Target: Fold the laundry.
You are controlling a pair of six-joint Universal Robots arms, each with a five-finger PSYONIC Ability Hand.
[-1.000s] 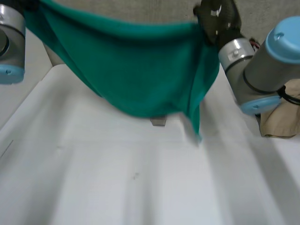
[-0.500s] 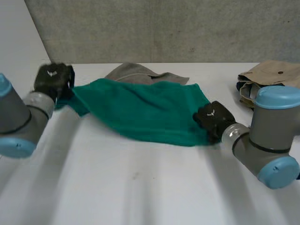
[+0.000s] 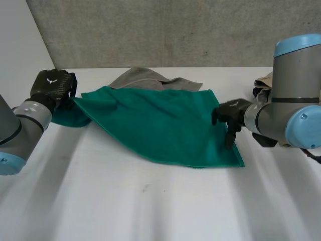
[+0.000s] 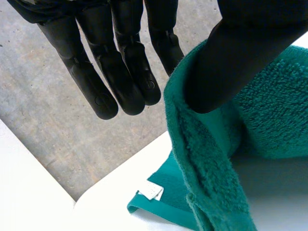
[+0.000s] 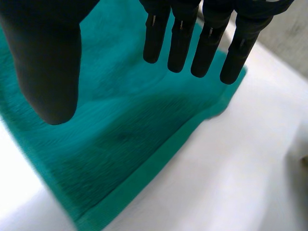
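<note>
My left hand [image 3: 52, 85] and right hand [image 3: 231, 113] hang released; the towel [image 3: 155, 120] edge at nine o'clock could snag my left thumb and drag.

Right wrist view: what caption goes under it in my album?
The right black robot hand, fingers straight, above a corner of the green terry towel lying on the white table.

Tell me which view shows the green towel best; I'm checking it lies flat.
Head view: nearly the whole green towel, spread on the table. Left wrist view shows a raised edge by the left hand; right wrist view, a flat corner under the right hand.
</note>
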